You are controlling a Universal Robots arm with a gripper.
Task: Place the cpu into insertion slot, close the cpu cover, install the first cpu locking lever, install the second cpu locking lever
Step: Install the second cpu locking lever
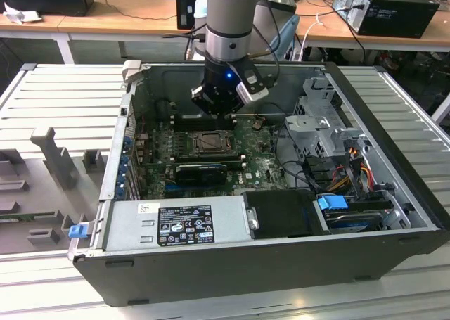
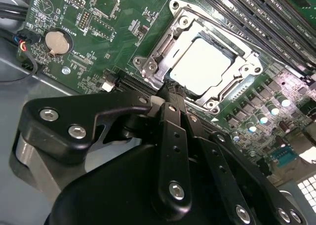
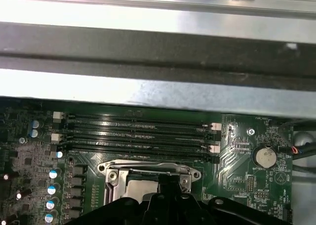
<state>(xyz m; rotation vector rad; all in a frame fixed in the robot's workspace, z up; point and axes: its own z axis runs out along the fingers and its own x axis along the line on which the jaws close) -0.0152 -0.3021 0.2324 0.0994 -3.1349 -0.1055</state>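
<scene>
end effector (image 2: 170, 94) fingers together, holding nothing | one cpu (image 2: 200, 67) in one insertion slot (image 2: 180, 22) | four memory slots (image 3: 138, 133)

A green circuit board (image 2: 89, 47) is seen around a silver-rimmed insertion slot (image 2: 163, 52). A pale silver-grey cpu (image 2: 200, 67) is shown within it. The pincer (image 2: 170, 94) is black. Long memory slots (image 3: 138, 133) are black. A blue clip (image 1: 332, 202) is seen in the dark grey case (image 1: 281, 257).

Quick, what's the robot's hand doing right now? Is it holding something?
Hand: closed, fingers pressed together, holding nothing. Its tip is at the edge of the cpu cover, which lies over the cpu.
</scene>
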